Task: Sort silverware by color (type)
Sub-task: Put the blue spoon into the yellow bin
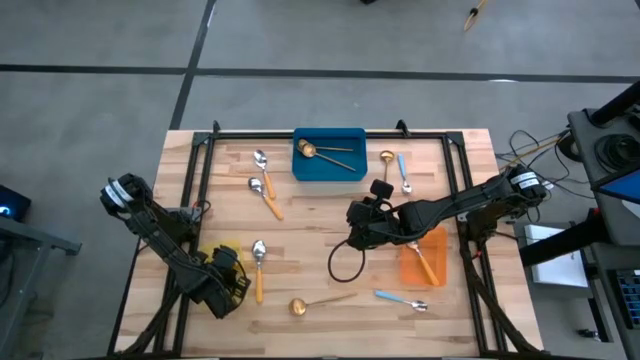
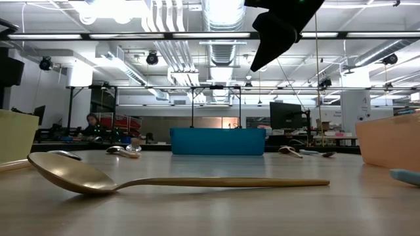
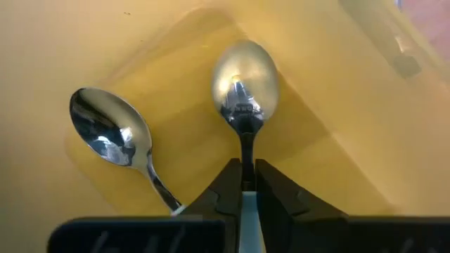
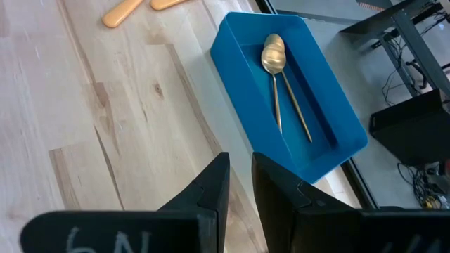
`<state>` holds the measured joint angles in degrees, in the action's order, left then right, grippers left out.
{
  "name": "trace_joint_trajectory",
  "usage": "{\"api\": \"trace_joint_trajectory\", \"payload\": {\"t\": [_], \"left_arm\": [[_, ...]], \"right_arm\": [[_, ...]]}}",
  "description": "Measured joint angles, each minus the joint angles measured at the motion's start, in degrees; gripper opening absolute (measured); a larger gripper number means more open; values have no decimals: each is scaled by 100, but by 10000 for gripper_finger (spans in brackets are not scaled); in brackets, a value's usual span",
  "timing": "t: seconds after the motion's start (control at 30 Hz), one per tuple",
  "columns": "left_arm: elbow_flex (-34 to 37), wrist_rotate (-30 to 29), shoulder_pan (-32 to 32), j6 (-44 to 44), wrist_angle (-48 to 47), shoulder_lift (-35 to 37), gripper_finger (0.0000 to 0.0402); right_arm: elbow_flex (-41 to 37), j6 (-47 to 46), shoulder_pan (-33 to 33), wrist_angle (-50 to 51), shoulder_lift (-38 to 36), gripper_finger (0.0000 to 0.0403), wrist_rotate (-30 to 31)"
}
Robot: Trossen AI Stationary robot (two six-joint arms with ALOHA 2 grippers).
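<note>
- Nearest you, one gold spoon (image 2: 164,182) lies loose on the counter (image 1: 320,235). Its long axis runs across the front edge, bowl toward the left arm's side. A blue-handled spoon (image 1: 400,300) lies loose near it.
- The left gripper (image 3: 246,169) is down in the yellow bin (image 3: 84,42), fingers clamped on the handle of a silver-bowled spoon (image 3: 245,81). The bowl faces up and points straight away from the fingers. A second spoon (image 3: 112,133) lies beside it, angled off. You cannot read either handle's colour here.
- An orange-handled spoon (image 1: 259,272) waits just beside that bin, running near to far.
- The orange bin (image 1: 440,240) holds one orange-handled spoon.
- The right gripper (image 4: 239,165) hovers mid-counter, fingers slightly apart and empty.
- Farther back, four spoons are still unsorted: two orange-handled (image 1: 266,196), one gold (image 1: 387,160), one blue-handled (image 1: 404,172).
- The blue bin (image 1: 310,172) at the far edge holds two gold spoons.
- My tally: five binned, seven loose, so you're under halfway.
</note>
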<state>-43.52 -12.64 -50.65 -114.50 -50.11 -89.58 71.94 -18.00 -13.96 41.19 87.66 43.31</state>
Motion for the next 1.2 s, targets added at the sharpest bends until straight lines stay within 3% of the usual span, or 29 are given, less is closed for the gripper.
{"api": "trace_joint_trajectory", "payload": {"t": [0.53, 0.8, 1.0, 1.1, 1.2], "left_arm": [[-1042, -81, -255, 301, -1642, 379, 4], [-1569, -1198, -503, 581, -1785, 575, 3], [-2397, -2753, -507, 2142, -1729, 645, 3], [-2945, -3696, -490, 3527, -1487, 647, 3], [-3447, -4161, -447, 5039, -1049, 659, 2]], "right_arm": [[-1, -55, 0, -12, 0, 54, 1], [-2, -76, 0, -15, 0, 54, 0], [-7, 14, -15, -18, -2, 54, -9], [-7, 167, -57, -87, -3, 54, -215], [-27, 545, -156, -479, -15, 54, -647]]}}
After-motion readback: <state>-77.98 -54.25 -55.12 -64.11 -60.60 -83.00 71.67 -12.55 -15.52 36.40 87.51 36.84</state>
